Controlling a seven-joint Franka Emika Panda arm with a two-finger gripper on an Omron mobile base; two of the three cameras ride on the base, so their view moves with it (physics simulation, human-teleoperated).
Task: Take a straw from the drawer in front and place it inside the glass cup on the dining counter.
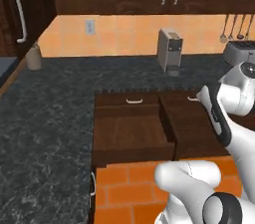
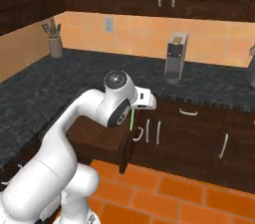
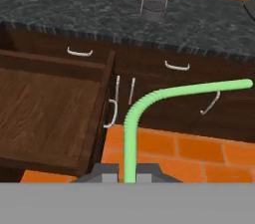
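Dark wooden cabinets line this kitchen, topped by a black speckled worktop point(image 1: 45, 118) and backed by an orange tiled wall; the floor is orange brick tile. On the worktop stand a grey upright appliance point(image 1: 170, 50) near the wall, a pale utensil holder point(image 2: 56, 46) in the corner with dark utensils sticking out of it, and a silver toaster point(image 1: 240, 50) at the far right of the left base view.

The drawer point(image 1: 130, 131) is pulled out over the floor. Its brown wooden bottom is bare in both the left base view and the hand view, and its small curved silver handle point(image 3: 110, 113) shows on its front.

The tool point(image 3: 129, 174) is pressed together on the lower end of the straw point(image 3: 149, 103), just beside the drawer's front edge and above the floor. In the hand view the bright green straw rises from between the fingertips, bends through its ribbed section and runs off to the right across the closed cabinet fronts. In the right base view a short green length point(image 2: 132, 118) hangs below the hand, next to the open drawer point(image 2: 97, 138).
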